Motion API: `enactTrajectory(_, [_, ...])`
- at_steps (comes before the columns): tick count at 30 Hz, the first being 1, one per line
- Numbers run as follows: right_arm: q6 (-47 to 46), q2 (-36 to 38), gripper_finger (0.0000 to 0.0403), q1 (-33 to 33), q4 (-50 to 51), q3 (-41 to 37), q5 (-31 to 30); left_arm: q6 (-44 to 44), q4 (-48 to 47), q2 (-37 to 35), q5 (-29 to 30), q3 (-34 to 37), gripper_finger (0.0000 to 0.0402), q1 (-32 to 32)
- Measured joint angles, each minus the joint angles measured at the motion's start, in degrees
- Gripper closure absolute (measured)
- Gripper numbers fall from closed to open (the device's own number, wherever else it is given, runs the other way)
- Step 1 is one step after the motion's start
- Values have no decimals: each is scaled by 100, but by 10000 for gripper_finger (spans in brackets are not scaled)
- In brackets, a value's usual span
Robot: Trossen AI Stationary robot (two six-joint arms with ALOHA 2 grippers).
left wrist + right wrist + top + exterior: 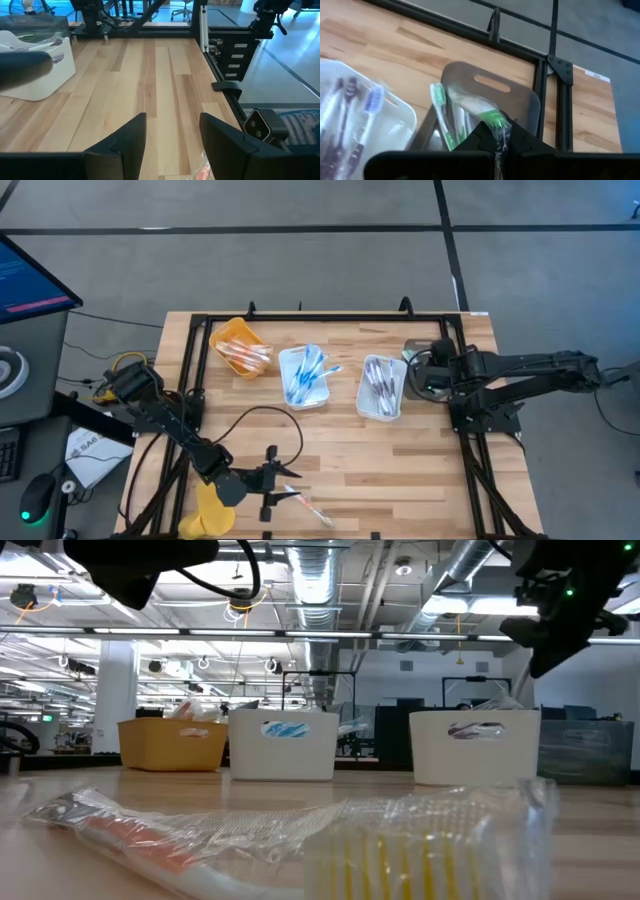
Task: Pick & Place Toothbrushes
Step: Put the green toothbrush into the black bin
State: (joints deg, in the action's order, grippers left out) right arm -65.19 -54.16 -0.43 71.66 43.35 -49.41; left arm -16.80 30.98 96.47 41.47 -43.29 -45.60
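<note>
Wrapped orange toothbrush lies on counter just beside released left hand, right hand clenched over grey tray, pinching green toothbrush wrapper.

Wooden counter with four bins, plus clutter off its left side.
Light wood counter edged by a black metal frame. Yellow bin at the far left of the row, white bin beside it, second white bin next along, grey translucent bin at the row's right end. Black cable loops over the wood. Off the counter's left: monitor, mouse with green light, printed paper. Grey floor around.
</note>
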Motion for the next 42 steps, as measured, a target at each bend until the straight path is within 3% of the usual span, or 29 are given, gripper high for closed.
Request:
enactTrajectory(14, [-21, 18, 403, 19, -717, -441, 151, 35, 0, 0, 0, 0, 225, 26])
enactTrajectory(23, [655, 18, 403, -30, -1504, -441, 107, 42, -2, 0, 2, 0, 225, 26])
enactTrajectory(34, [717, 18, 402, -120, -1452, -441, 146, 43, -3, 0, 1, 0, 225, 26])
enactTrajectory(42, [659, 18, 357, -120, -1131, -441, 500, 42, -4, 0, 1, 0, 225, 26])
